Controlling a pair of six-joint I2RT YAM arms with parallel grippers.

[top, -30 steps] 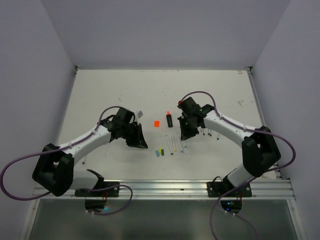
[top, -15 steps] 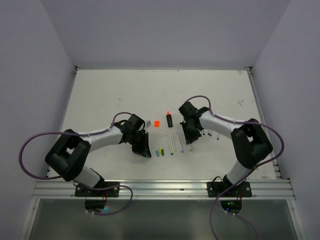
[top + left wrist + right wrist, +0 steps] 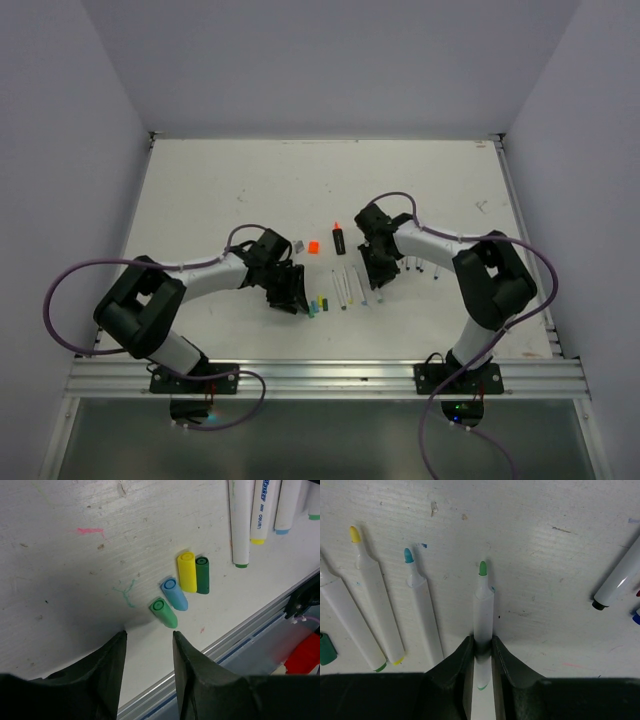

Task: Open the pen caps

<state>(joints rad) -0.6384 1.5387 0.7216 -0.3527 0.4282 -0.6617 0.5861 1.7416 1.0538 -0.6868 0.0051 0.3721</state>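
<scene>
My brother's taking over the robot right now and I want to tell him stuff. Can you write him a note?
Left claw: open, empty, by the light-green cap, blue cap, yellow cap and dark-green cap, loose on the table.
Right claw: astride the green-tipped pen lying flat; grip unclear.
Done: that pen, the blue-tipped pen and yellow-tipped pen are uncapped.
Left: check the black-ended pen farther right; can't tell if capped.

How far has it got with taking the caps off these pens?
Done: four caps lie loose by the open left gripper. In hand: a green-tipped pen, tip bare, sits between the fingers of the right gripper; gripped or not, unclear. Left: probably the pens beyond it, which may still be capped.
</scene>
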